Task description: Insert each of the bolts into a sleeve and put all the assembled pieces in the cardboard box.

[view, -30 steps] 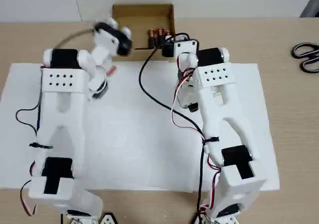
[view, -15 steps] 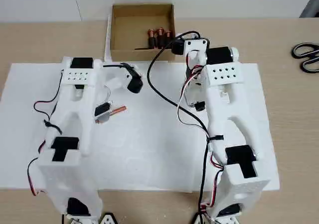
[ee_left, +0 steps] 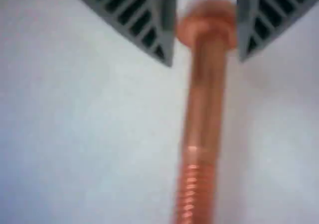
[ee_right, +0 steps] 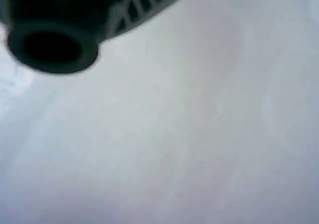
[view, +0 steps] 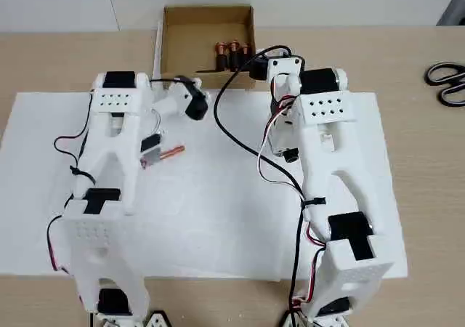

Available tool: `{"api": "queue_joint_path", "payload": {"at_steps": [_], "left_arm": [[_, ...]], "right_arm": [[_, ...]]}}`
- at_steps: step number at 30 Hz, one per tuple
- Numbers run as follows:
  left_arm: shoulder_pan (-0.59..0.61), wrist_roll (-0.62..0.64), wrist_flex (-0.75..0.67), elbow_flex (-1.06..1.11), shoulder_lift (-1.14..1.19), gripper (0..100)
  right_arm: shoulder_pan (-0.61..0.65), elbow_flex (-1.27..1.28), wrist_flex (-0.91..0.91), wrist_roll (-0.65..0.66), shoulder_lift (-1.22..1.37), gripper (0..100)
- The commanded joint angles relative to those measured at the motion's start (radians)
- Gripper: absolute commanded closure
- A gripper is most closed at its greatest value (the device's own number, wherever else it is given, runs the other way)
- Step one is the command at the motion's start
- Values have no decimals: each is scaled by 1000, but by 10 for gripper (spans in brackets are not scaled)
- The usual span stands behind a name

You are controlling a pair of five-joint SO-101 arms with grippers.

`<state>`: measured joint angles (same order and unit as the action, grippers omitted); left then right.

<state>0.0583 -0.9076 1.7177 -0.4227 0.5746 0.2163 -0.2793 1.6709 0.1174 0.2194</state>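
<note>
Left of centre, my left fingers [ee_left: 134, 15] pinch the bolt [ee_left: 204, 109] by its head alone; my right fingers [ee_right: 144, 5] clasp the sleeve [ee_right: 52, 45]. With so short a hold, the bolt could swivel and miss the bore.

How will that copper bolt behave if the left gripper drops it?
Bolt looks rigid metal, so it shouldn't bend. Round smooth shank: likely rolls on the white sheet. Left gripper pinches just its head, so it may pivot.
</note>
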Motion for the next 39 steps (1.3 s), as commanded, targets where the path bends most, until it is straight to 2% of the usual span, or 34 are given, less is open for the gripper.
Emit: {"api": "queue_joint_path", "payload": {"at_steps": [1,4,8,16,19,23,32,39], "left_arm": [[14,-3,12,-47,-15,893],[20,23,14,-48,-17,884],[44,190,34,-105,-55,884],[129,681,35,-163,-284,885],[150,904,35,-154,-384,885],[129,1132,35,-44,-505,886],[-11,1390,17,289,-813,885],[-11,1636,-140,521,-741,884]], "right_arm": [[-12,-51,10,11,-65,995],[-12,-51,12,11,-67,995],[-12,-51,12,11,-70,995],[-12,-51,12,11,-70,995],[-12,-51,12,11,-70,995],[-12,-51,12,11,-70,995],[-13,-51,12,11,-70,995],[-13,-51,12,11,-70,995]]}}
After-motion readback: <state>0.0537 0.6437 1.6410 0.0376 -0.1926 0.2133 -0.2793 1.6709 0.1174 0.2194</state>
